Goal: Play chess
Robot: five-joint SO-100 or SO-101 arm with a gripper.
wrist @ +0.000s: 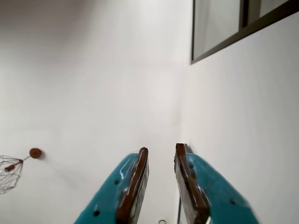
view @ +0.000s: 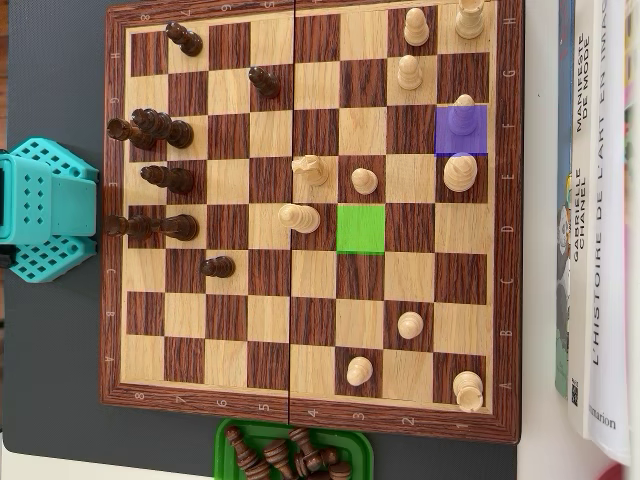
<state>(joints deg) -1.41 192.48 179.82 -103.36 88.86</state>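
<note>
overhead view shows books (view: 598,200) beside the chessboard (view: 310,418); gripper (wrist: 161,154) spread, empty.

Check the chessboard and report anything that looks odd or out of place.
Two squares carry colour overlays: an empty square near the chessboard's centre is bright green, and a square near the right edge is purple, tinting the light piece on it. The dark pieces on the board stand upright.

This looks like a home living space. Ahead of the teal gripper (wrist: 161,154), the wrist view shows white walls, a dark-framed window (wrist: 233,28) up to the right and a wire-cage pendant lamp (wrist: 9,172) to the left. In the overhead view, stacked French-titled books (view: 598,220) lie beside the folding wooden chessboard (view: 310,420).
</note>
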